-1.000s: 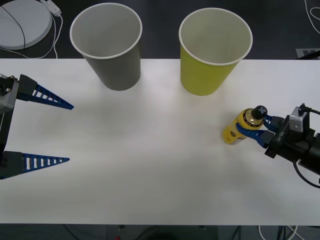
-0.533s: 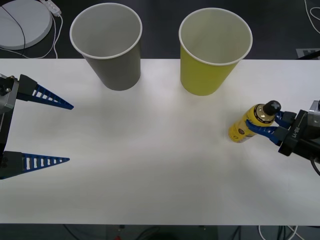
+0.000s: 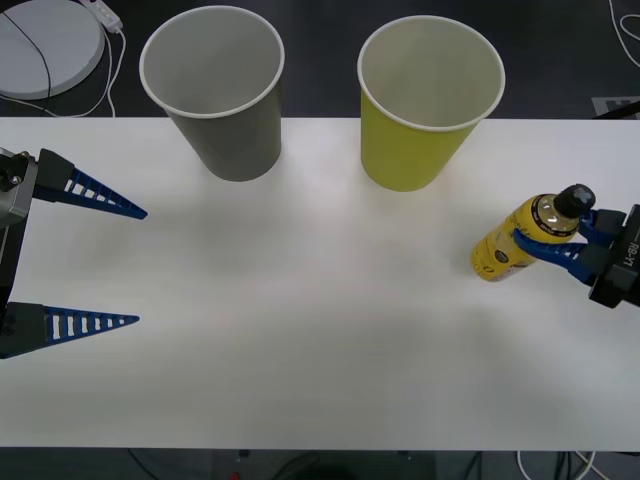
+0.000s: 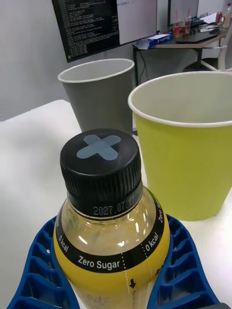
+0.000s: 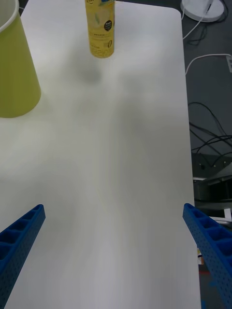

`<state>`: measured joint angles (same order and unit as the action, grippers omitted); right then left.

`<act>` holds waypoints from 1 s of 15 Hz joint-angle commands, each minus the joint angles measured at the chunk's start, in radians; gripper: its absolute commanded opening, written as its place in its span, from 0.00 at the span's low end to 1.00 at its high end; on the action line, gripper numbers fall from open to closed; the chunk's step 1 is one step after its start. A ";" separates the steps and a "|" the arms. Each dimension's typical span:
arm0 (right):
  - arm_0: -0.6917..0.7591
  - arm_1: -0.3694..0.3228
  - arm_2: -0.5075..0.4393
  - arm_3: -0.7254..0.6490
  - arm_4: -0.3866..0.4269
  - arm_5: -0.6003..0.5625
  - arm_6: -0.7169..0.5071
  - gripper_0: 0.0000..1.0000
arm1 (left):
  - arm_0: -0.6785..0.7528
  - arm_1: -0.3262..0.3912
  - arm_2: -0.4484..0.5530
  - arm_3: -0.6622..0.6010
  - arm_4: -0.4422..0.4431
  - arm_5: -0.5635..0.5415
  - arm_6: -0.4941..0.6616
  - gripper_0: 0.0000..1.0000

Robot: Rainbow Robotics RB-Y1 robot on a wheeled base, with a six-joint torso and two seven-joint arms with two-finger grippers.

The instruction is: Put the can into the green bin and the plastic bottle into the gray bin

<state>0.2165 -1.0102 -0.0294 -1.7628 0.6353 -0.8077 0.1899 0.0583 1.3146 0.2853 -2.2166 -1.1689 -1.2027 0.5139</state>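
So we have the bottle [image 3: 522, 238] pinched in our right gripper [image 3: 560, 238], left gripper [image 3: 138, 266] spread idle, gray bin [image 3: 222, 122] and green bin [image 3: 420, 130] apparently unfilled.

White worktop [image 3: 320, 330] over dark floor [image 3: 320, 60]. White cables [image 5: 203, 63] lie on the floor. Behind: gray wall [image 4: 29, 58], monitor [image 4: 104, 21] displaying text, cluttered desk [image 4: 193, 36].

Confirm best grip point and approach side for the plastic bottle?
Grip the plastic bottle at its shoulder just under the black cap, coming from the robot's right, as the right gripper does now. The neck narrows there, and the green bin crowds the far side.
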 commanded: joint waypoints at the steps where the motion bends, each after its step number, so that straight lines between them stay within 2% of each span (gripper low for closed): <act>1: 0.052 -0.024 -0.072 -0.073 0.014 0.012 -0.027 0.00 | 0.000 0.000 0.000 0.000 0.000 0.000 0.000 1.00; 4: 0.096 -0.073 -0.130 -0.135 0.014 0.038 -0.049 0.00 | 0.000 0.000 0.000 0.000 0.000 0.000 0.000 1.00; 6: 0.124 -0.100 -0.172 -0.175 0.023 0.041 -0.107 0.00 | 0.000 0.000 0.000 0.000 0.000 0.000 0.000 1.00; 11: 0.165 -0.108 -0.297 -0.322 0.179 0.056 -0.357 0.00 | 0.000 0.000 0.000 0.000 0.000 0.000 0.000 1.00; 15: 0.167 -0.133 -0.330 -0.446 0.311 0.122 -0.567 0.00 | 0.000 0.000 0.000 0.000 0.000 0.000 0.000 1.00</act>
<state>0.3835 -1.1354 -0.3552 -2.1887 0.9266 -0.7001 -0.3421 0.0583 1.3146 0.2853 -2.2166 -1.1689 -1.2027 0.5139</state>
